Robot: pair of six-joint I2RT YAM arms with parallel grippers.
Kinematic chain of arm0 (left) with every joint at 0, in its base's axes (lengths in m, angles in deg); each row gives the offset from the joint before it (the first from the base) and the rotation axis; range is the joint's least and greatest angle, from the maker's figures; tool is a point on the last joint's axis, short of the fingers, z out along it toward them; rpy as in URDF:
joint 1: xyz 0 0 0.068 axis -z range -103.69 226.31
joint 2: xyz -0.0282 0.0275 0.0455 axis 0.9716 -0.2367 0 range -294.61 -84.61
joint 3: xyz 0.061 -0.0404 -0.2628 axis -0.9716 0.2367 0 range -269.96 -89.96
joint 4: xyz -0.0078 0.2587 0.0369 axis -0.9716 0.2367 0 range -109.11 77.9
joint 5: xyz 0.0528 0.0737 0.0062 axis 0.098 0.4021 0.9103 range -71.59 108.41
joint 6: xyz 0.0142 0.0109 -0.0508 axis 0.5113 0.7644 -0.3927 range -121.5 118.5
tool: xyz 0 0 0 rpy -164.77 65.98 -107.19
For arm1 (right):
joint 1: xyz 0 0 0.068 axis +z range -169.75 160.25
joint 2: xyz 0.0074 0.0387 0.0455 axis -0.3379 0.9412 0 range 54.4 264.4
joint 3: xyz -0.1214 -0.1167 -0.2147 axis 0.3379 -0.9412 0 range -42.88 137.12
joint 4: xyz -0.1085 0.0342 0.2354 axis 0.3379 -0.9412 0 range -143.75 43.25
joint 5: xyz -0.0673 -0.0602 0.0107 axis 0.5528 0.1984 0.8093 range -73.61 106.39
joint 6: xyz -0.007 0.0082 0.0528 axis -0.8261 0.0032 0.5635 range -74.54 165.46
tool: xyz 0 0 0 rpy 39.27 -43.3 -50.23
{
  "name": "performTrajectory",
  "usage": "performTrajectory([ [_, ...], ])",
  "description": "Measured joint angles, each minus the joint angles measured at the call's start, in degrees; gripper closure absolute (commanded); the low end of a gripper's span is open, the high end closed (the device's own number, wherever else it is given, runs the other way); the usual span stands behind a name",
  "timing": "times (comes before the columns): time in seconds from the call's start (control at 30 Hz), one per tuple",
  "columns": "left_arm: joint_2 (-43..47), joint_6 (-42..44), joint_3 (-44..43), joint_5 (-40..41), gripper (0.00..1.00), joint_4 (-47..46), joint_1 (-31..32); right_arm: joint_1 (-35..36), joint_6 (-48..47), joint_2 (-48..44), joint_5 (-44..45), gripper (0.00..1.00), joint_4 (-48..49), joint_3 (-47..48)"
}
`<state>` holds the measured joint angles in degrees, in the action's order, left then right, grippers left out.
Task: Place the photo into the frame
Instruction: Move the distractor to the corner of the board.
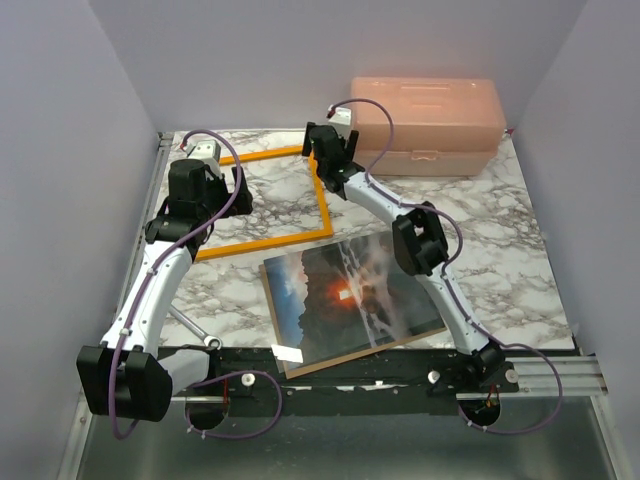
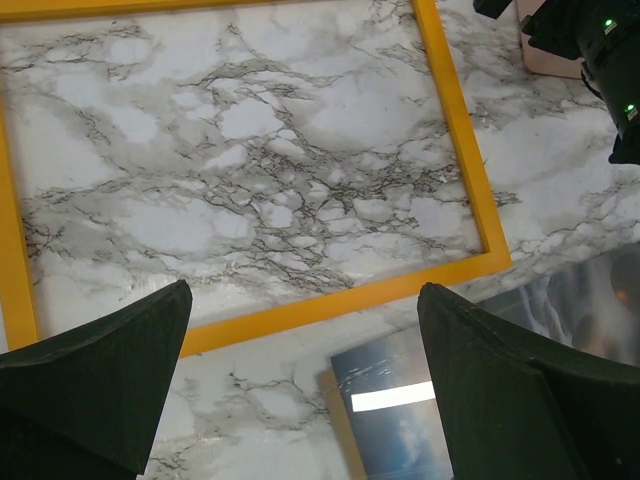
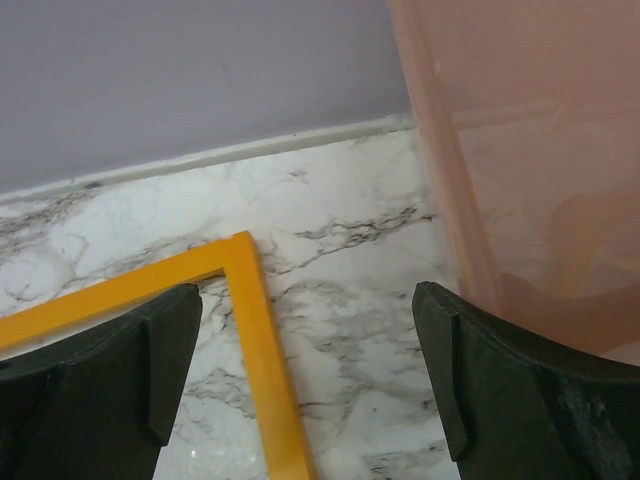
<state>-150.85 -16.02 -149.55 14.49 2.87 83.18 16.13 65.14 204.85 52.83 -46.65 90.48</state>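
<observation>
Lying flat near the front edge of the white marble table [image 1: 500, 260] is the thin shiny photo of a red sun over dark rocks [image 1: 350, 290]. It rests on top of a plain brown board [image 1: 340, 356] that peeks out along its edges. The thin orange wooden frame [image 1: 270, 241] lies just behind it and to the left, with bare table showing inside. The photo is not in the frame yet.

The left gripper [image 2: 305, 290] hangs over the frame with its fingers spread wide and nothing between them. The right gripper [image 3: 307, 290] is also wide and holds nothing. It hovers over the far right corner of the frame, just beside the see-through pink plastic box [image 1: 425, 120].

The photo looks very light and bendy, like paper. Its shiny top is likely slippery, and it could crease or get marks if squeezed hard. Because it lies so flat, the middle gives nothing to grab. A corner or an edge looks like the best spot, pinched softly. One worry is that the fingers catch the brown board too, since both are the same size.
</observation>
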Motion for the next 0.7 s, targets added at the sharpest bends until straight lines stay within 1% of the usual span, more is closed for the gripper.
performTrajectory([
  [0.17, -0.1, 0.0, 0.0, 0.0, 0.01, 0.0, 0.0, -2.4, 1.5, -2.4, 2.5, 0.01, -0.5, -3.1],
  [0.37, -0.1, 0.0, 0.0, 0.0, 0.01, 0.0, 0.0, -4.9, 2.4, -5.3, 2.6, 0.00, -1.3, -6.6],
  [0.53, -0.1, 0.1, 0.0, 0.0, 0.02, 0.0, 0.0, -5.8, 2.9, -9.9, -2.3, 0.00, -2.4, -12.7],
  [0.7, -0.1, 0.2, 0.0, 0.0, 0.01, 0.0, 0.0, -6.3, 3.5, -14.8, -8.0, 0.00, -5.9, -17.3],
])
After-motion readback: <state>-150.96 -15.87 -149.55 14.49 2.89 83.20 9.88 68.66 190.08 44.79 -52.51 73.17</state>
